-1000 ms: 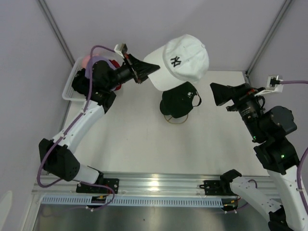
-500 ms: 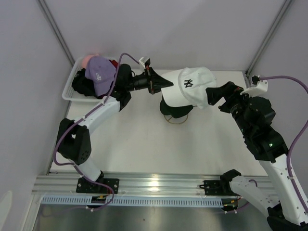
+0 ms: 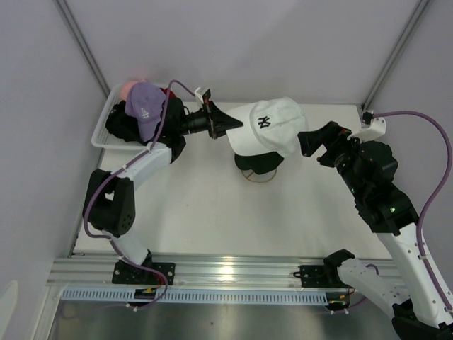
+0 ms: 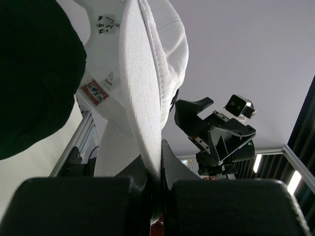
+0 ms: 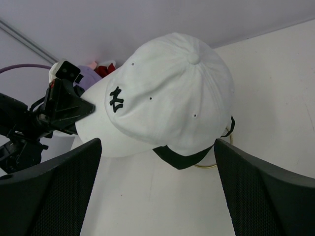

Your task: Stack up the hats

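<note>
Stacking in progress: at the centre of the overhead view, a white fabric baseball cap with a black embroidered front logo [image 3: 267, 127] sits directly over a dark cap [image 3: 258, 162]. The dark cap is perched on a thin gold wire stand [image 3: 256, 178] on the white table [image 3: 212, 205]. Whether the white crown rests on the dark one or hangs just above it cannot be told.

The left gripper [image 3: 234, 126] reaches in from the upper left of the overhead frame. Its fingers are pressed together on the edge of the white cap's curved brim. The left wrist view shows the brim's stitched rim pinched between the two black fingers [image 4: 88, 204], with the dark cap filling the upper left corner.

The right gripper [image 3: 316, 142], right of centre in the overhead view, has its jaws spread wide with nothing between them, close to the back of the white crown. In the right wrist view its two black fingers [image 5: 49, 196] fill the lower corners of the frame, with the white cap above and between them.

In the upper left of the overhead frame, a white mesh basket [image 3: 101, 126] holds more caps. A lavender cap [image 3: 145, 106] lies on top, a pink one [image 3: 127, 88] lies behind it, a red one [image 3: 168, 93] shows to its right, and a black one [image 3: 119, 127] lies underneath.
</note>
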You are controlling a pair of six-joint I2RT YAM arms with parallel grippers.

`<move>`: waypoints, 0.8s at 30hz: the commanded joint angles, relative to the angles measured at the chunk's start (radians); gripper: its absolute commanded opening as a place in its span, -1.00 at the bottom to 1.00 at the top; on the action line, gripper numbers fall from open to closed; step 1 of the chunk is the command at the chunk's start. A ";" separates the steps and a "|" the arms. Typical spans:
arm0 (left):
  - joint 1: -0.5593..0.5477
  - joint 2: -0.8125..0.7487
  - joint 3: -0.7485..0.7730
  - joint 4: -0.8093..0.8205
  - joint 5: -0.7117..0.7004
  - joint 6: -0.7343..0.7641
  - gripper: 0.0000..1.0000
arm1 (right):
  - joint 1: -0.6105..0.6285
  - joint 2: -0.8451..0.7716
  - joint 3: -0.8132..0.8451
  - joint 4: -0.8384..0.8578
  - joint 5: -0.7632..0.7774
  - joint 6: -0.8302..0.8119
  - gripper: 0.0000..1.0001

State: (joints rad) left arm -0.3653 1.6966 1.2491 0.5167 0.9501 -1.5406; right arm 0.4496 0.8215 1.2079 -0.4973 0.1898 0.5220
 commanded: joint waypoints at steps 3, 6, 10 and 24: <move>0.031 0.038 0.053 0.052 0.052 0.028 -0.99 | -0.002 -0.008 -0.002 0.037 -0.006 0.000 0.99; 0.054 0.060 0.033 0.062 0.071 0.042 -0.99 | -0.003 -0.007 -0.004 0.040 -0.010 -0.001 0.99; 0.084 0.066 -0.013 0.066 0.076 0.065 -0.99 | -0.003 -0.007 -0.013 0.042 -0.013 0.001 0.99; 0.150 0.170 -0.174 0.113 0.104 0.140 -0.99 | -0.003 -0.001 -0.050 0.040 -0.033 0.032 0.99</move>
State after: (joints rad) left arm -0.2428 1.8347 1.1122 0.5644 1.0412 -1.4540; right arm 0.4496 0.8211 1.1591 -0.4896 0.1612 0.5446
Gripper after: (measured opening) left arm 0.039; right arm 0.993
